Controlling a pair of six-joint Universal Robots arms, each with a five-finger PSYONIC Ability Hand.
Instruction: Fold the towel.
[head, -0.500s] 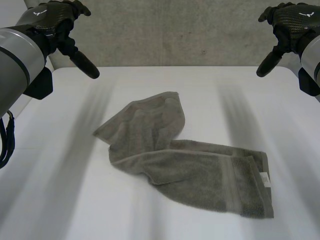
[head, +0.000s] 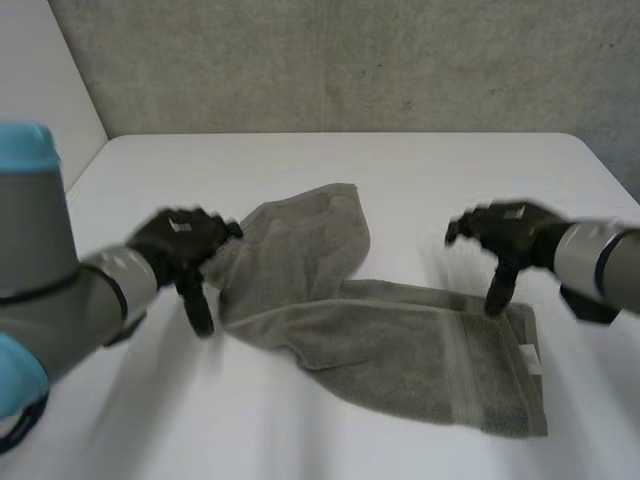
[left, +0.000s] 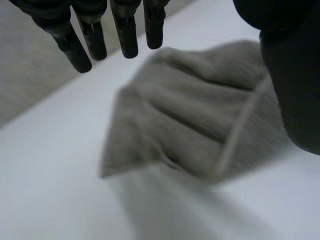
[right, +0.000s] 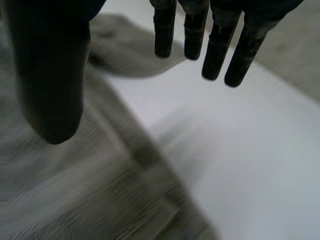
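Note:
A grey towel (head: 360, 320) lies crumpled and half folded on the white table (head: 420, 180), one end bunched toward the left, the other spread at the front right. My left hand (head: 180, 245) hovers low at the towel's left corner, open, with its thumb pointing down beside the edge. In the left wrist view its fingers (left: 95, 35) hang straight above the towel (left: 200, 115), holding nothing. My right hand (head: 505, 235) is open over the towel's right far edge, its thumb reaching down to the cloth. The right wrist view has straight fingers (right: 210, 40) above table and towel (right: 75, 185).
A grey concrete wall (head: 350, 60) stands behind the table. Bare white table surface lies all round the towel, with the left table edge (head: 85, 165) close behind my left arm.
Both hands have dropped from high at the back corners down to the towel, the left to its left corner, the right to its right far edge. The towel has not moved.

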